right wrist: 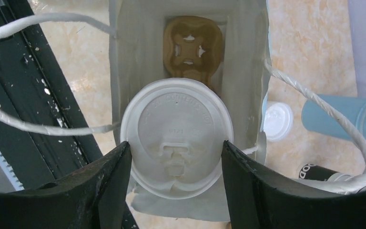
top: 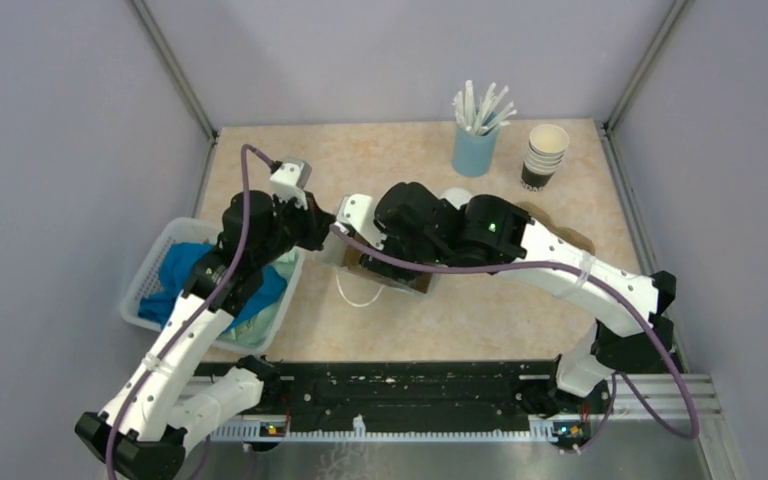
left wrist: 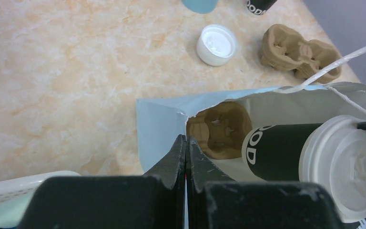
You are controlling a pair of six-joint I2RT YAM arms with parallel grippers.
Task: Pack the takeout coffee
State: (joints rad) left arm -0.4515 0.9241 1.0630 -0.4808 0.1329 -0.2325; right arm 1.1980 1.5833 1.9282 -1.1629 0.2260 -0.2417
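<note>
The takeout coffee (right wrist: 176, 129) has a dark body marked with white letters and a white dome lid. It hangs tilted in the mouth of a pale paper bag (right wrist: 138, 57). My right gripper (right wrist: 176, 148) is shut on it, one finger against each side of the lid. Below the cup, a brown pulp cup carrier (right wrist: 190, 45) lies on the bag's floor. In the left wrist view the cup (left wrist: 286, 150) shows inside the bag (left wrist: 157, 124). My left gripper (left wrist: 186, 140) is shut on the bag's torn rim. From above, both wrists meet over the bag (top: 345, 255).
A second pulp carrier (left wrist: 300, 52) and a loose white lid (left wrist: 217, 44) lie on the table beyond the bag. A blue cup of straws (top: 475, 150) and a stack of paper cups (top: 545, 155) stand at the back. A white basket (top: 150, 275) with blue cloth sits at the left.
</note>
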